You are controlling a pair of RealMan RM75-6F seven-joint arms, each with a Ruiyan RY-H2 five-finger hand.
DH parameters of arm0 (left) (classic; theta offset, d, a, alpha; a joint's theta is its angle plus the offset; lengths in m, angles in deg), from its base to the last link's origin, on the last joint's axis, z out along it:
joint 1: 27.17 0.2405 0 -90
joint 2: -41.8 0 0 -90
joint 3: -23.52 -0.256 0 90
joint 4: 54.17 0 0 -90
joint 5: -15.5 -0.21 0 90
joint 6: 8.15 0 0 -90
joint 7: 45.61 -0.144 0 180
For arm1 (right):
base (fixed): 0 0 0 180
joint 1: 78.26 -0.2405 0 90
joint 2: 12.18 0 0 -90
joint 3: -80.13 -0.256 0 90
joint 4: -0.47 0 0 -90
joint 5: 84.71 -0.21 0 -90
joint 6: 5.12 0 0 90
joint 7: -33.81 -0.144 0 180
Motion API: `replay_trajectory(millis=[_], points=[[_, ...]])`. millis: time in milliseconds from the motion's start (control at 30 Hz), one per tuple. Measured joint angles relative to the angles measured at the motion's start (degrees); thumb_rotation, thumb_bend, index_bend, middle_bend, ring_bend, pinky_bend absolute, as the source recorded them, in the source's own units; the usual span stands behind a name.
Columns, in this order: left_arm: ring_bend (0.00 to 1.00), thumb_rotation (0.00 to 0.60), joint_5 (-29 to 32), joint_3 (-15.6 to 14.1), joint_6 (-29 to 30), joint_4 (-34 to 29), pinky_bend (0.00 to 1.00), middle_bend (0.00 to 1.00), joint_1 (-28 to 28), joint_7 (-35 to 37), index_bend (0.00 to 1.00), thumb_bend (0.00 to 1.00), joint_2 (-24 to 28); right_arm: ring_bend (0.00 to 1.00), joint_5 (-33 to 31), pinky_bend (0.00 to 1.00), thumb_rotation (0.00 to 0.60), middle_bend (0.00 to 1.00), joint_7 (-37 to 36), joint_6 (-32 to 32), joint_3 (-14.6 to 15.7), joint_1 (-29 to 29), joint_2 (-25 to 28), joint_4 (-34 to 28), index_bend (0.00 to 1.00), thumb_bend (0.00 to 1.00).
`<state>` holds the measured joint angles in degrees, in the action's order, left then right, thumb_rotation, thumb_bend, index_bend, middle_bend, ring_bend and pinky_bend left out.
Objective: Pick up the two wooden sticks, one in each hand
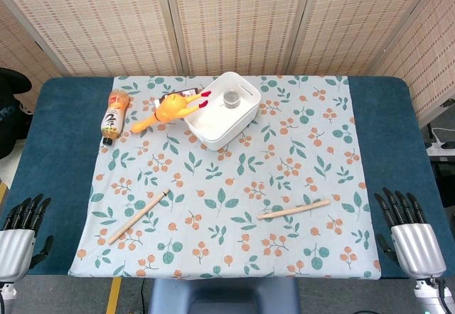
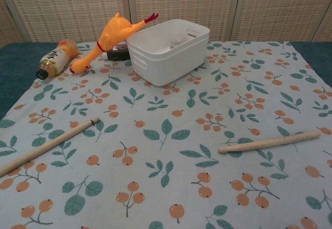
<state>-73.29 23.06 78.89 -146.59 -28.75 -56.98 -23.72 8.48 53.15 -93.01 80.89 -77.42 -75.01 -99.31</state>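
So both sticks lie flat on the leafy cloth (image 1: 234, 186), each one pretty much paired up with the hand on its own side. The left stick (image 1: 138, 217) runs diagonally, near end pointing toward 7 o'clock and far end toward 1 o'clock, and it sits at roughly 2 o'clock from the left hand (image 1: 20, 232). The right stick (image 1: 293, 209) lies almost crosswise, tilted just a bit, at about 10 o'clock from the right hand (image 1: 411, 232). Both hands hover over the near corners of the bench (image 1: 64, 115), off the cloth, fingers apart and holding nothing.

My guess is each hand only has to go inward, a little forward and down, then turn so the fingers cross the stick's long axis.

Nothing's really in the way: the white bin (image 1: 222, 109), the rubber chicken (image 1: 169, 108) and the bottle (image 1: 114, 117) all sit way up at 12 o'clock, well apart from both sticks
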Motion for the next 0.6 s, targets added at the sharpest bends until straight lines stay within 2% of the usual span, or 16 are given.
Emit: replay_trajectory(millis=[100, 167, 367, 467, 600], points=[[0.0, 0.6, -0.75, -0.12, -0.25, 0.36, 0.14, 0.03, -0.37, 0.4, 0.0, 0.43, -0.8, 0.0, -0.16, 0.0, 0.6, 0.0, 0.22, 0.08, -0.19, -0.12, -0.33, 0.16, 0.0, 0.28], [0.02, 0.6, -1.74, -0.29, -0.35, 0.76, 0.14, 0.09, -0.71, 1.57, 0.01, 0.43, -1.52, 0.0, -0.24, 0.0, 0.6, 0.0, 0.51, 0.07, -0.3, -0.16, -0.56, 0.18, 0.0, 0.28], [0.1, 0.6, -3.77, -1.04, -2.98, 3.57, 0.15, 0.22, -2.47, 6.41, 0.08, 0.42, -7.07, 0.0, -0.68, 0.0, 0.6, 0.0, 1.58, 0.64, -0.4, -0.37, -1.45, 0.64, 0.0, 0.28], [0.12, 0.6, -3.57, -1.14, -5.25, 3.91, 0.15, 0.26, -3.54, 3.5, 0.1, 0.42, -9.2, 0.0, -1.48, 0.0, 0.6, 0.0, 2.05, 1.54, -0.56, -0.7, -1.8, 0.9, 0.0, 0.28], [0.14, 0.6, -3.39, -1.23, -8.76, 3.66, 0.15, 0.29, -5.44, -2.14, 0.11, 0.42, -15.06, 0.0, -2.52, 0.0, 0.6, 0.0, 2.18, 2.89, -0.68, -1.23, -1.89, 0.99, 0.0, 0.28]])
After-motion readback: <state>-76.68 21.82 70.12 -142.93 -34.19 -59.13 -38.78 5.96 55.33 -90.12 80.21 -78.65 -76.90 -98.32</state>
